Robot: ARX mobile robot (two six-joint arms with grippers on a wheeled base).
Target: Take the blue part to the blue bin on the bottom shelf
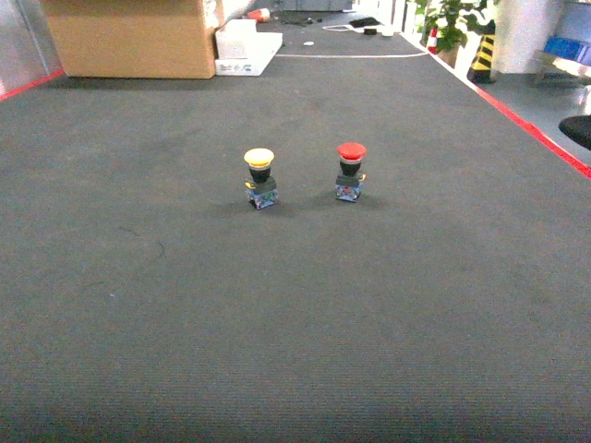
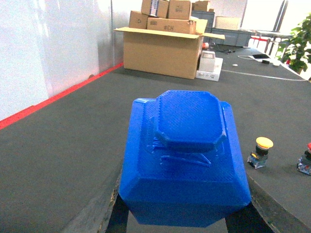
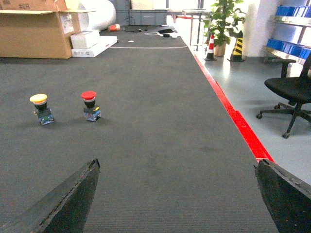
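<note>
Pickup looks done: the left gripper (image 2: pixel 182 221) is clamped on the blue part (image 2: pixel 184 160), carried above the dark carpet (image 1: pixel 295 323). Right gripper (image 3: pixel 177 194) is spread wide, empty. A shelf with blue bins is in sight, but delivery's left.

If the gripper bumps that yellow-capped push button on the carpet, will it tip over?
Probably yes. The yellow-capped push button carries a wide mushroom cap above a small base, so it looks top-heavy. The dark ribbed carpet would likely grip the base, making it topple rather than slide.
</note>
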